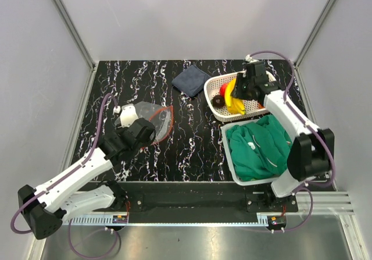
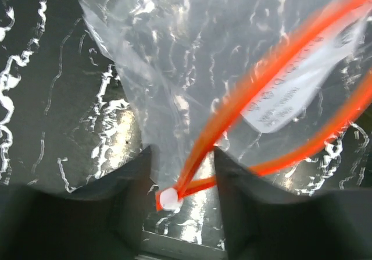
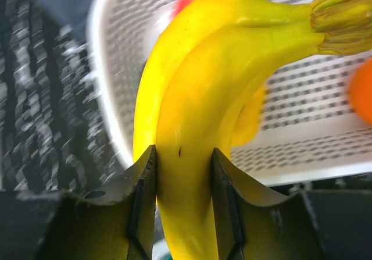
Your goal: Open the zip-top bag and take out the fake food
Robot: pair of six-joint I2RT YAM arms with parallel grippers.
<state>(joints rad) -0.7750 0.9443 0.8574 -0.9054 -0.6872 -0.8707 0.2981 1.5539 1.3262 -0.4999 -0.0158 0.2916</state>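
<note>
Yellow bananas [image 3: 197, 85] pinched in right tool [image 3: 183, 155] over basket [image 3: 325, 135]; left tool [image 2: 181, 155] spread, zip-top bag [image 2: 174, 56] corner between.

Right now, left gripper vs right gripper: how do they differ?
The left gripper is open, jaws apart on either side of the zip-top bag at its red-orange corner. The right gripper is shut on the yellow bananas. The left gripper sits over the black marbled table, while the right gripper is over the white basket. Both have dark fingers with a task item between them.
</note>
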